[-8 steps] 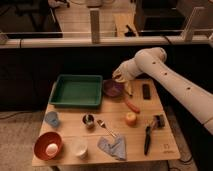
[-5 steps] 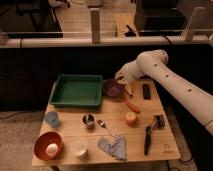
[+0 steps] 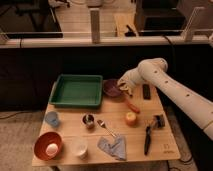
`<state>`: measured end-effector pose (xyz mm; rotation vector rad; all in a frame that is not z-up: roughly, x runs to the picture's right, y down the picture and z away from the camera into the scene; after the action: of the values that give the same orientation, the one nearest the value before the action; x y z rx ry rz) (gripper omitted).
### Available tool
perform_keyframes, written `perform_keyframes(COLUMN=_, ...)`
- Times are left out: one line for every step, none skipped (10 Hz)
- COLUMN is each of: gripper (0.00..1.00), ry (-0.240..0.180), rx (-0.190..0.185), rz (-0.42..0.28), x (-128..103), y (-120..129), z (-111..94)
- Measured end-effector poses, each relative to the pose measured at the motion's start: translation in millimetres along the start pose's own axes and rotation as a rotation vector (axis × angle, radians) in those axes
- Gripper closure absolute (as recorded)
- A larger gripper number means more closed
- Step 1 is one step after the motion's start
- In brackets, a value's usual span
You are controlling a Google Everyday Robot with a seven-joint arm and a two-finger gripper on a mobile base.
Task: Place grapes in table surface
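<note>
My gripper hangs at the end of the white arm that reaches in from the right. It is just above the right rim of the purple bowl, at the back of the light wooden slatted table surface. I cannot make out the grapes; they may be hidden by the gripper or lie inside the bowl. An orange carrot lies just in front of the gripper. An orange fruit sits a little nearer still.
A green tray lies left of the bowl and a black block right of the gripper. In front are a metal cup, fork, blue cup, orange bowl, white cup, blue cloth and black brush.
The gripper has moved slightly down and toward the front, closer to the purple bowl's right rim. Nothing else on the table has moved.
</note>
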<state>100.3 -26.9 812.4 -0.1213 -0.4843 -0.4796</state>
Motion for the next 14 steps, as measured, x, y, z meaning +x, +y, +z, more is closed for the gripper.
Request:
perform_keyframes(gripper=1.00, ry=-0.027, rx=0.010, rz=-0.021, x=-3.9, y=2.4, z=-2.4)
perform_keyframes(gripper=1.00, ry=-0.044, rx=0.018, rz=-0.038, x=-9.6, y=-0.7, z=-6.5)
perform_keyframes(gripper=1.00, ry=-0.062, rx=0.023, rz=-0.057, x=-18.6, y=-5.4, z=-11.9)
perform_keyframes(gripper=1.00, ry=-0.084, rx=0.033, rz=-0.088, x=-33.6, y=-14.3, z=-25.9)
perform_keyframes(gripper=1.00, ry=-0.101, rx=0.034, rz=-0.109, x=-45.7, y=-17.7, z=-35.0)
perform_keyframes(gripper=1.00, ry=-0.120, rx=0.034, rz=-0.128, x=-58.1, y=-19.7, z=-43.1)
perform_keyframes(gripper=1.00, ry=-0.135, rx=0.026, rz=-0.141, x=-67.1, y=-18.4, z=-45.2)
perform_keyframes(gripper=0.99, ry=-0.162, rx=0.012, rz=-0.162, x=-80.7, y=-15.3, z=-47.6)
perform_keyframes(gripper=0.95, ry=-0.180, rx=-0.005, rz=-0.170, x=-87.5, y=-11.9, z=-51.4)
perform_keyframes(gripper=0.89, ry=-0.199, rx=-0.023, rz=-0.177, x=-93.7, y=-8.4, z=-55.1)
perform_keyframes(gripper=0.76, ry=-0.227, rx=-0.049, rz=-0.182, x=-101.9, y=-2.5, z=-64.0)
perform_keyframes(gripper=0.67, ry=-0.240, rx=-0.061, rz=-0.185, x=-105.7, y=-0.2, z=-69.8)
perform_keyframes(gripper=0.59, ry=-0.254, rx=-0.065, rz=-0.187, x=-108.8, y=1.1, z=-75.0)
perform_keyframes(gripper=0.48, ry=-0.276, rx=-0.072, rz=-0.194, x=-115.3, y=2.5, z=-82.6)
